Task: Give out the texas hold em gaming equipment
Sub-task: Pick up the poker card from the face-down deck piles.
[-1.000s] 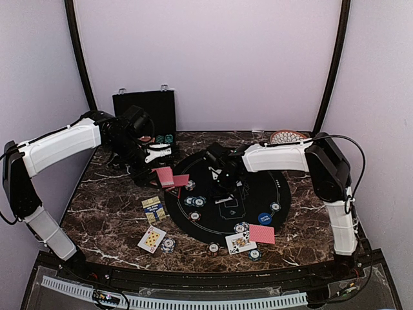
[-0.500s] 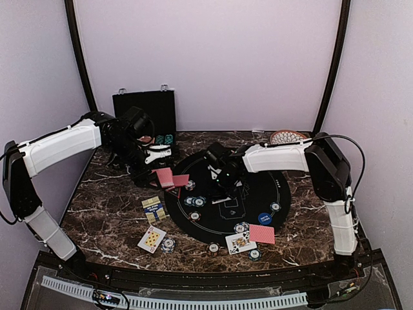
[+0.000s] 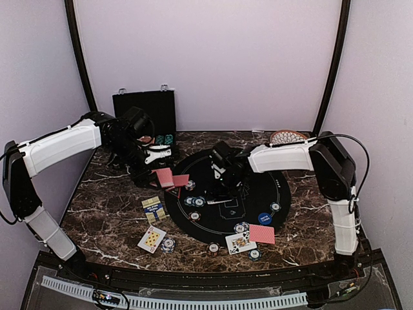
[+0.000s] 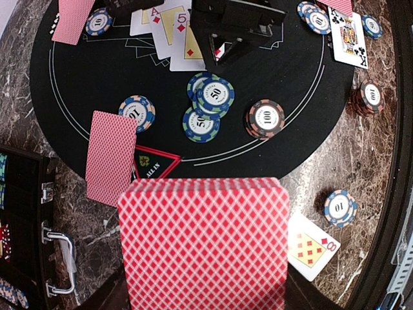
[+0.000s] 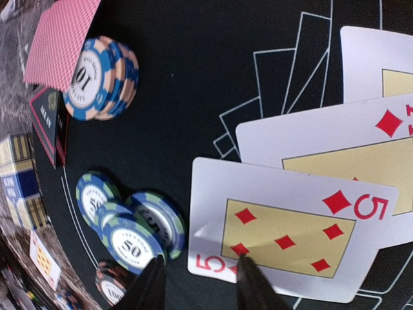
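Note:
My left gripper (image 3: 152,165) hangs over the table's left side, shut on a deck of red-backed playing cards (image 4: 204,242) that fills the bottom of the left wrist view. My right gripper (image 5: 201,285) stands open low over the black mat (image 3: 258,194). One fingertip is above the corner of a face-up five of diamonds (image 5: 290,232), the other beside a cluster of blue 50 chips (image 5: 129,236). That card lies flat, overlapping other face-up cards (image 4: 158,22). A stack of 10 chips (image 5: 100,77), a 100 chip (image 4: 265,119) and a blue button (image 3: 264,218) rest on the mat.
The black chip case (image 3: 145,113) stands open at the back left, a patterned plate (image 3: 287,136) at the back right. A yellow-blue card box (image 3: 153,208), a red ALL IN triangle (image 4: 155,165), loose cards (image 3: 151,238) and chips (image 3: 168,244) dot the marble near the mat.
My right gripper has opened and let go of the five of diamonds, which now lies on the mat; the arm shifted slightly right. The left arm and deck stayed put.

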Robot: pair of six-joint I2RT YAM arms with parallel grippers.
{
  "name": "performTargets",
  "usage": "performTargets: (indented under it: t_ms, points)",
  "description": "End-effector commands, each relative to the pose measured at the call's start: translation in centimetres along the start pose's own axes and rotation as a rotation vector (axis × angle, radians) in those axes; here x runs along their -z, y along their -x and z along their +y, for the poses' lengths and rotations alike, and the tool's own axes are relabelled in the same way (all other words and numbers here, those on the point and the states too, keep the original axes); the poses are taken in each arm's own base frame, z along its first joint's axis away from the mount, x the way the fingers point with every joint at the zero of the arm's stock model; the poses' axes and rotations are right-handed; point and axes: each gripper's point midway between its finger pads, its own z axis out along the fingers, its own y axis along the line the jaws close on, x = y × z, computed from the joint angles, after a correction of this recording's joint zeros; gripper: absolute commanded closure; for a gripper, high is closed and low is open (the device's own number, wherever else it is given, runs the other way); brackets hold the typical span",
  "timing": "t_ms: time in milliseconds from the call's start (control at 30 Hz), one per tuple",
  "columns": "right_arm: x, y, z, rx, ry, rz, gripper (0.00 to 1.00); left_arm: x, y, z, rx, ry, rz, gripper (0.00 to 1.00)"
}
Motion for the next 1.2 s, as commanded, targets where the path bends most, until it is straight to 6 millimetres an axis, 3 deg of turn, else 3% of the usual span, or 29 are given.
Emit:
performTargets:
  t_ms: [0, 200, 600, 900, 1033, 1167]
  points:
    - [3.2, 1.3, 0.4, -0.035, 0.078, -0.035, 0.53, 0.8, 0.1, -0.3, 0.012, -0.006, -0.016, 1.00]
    - [5.8, 3.9, -0.5, -0.078, 0.148, -0.105, 0.50, 0.9, 0.2, -0.4, 0.018, -0.015, -0.013, 1.00]
    - [2.0, 8.4, 0.6, -0.084, 0.224, -0.124, 0.53, 1.3, 0.5, -0.2, 0.013, -0.013, -0.009, 1.00]
    - [-1.2, 6.7, 1.0, -0.070, 0.210, -0.072, 0.54, 1.6, 0.5, 0.0, 0.004, 0.002, -0.009, 1.00]
    - [-1.8, 5.2, -0.6, -0.075, 0.152, -0.053, 0.55, 1.6, 0.5, 0.0, 0.004, 0.001, -0.010, 1.00]
    - [-1.1, 4.2, -2.0, -0.082, 0.112, -0.064, 0.55, 1.6, 0.5, 0.1, 0.002, 0.004, -0.012, 1.00]
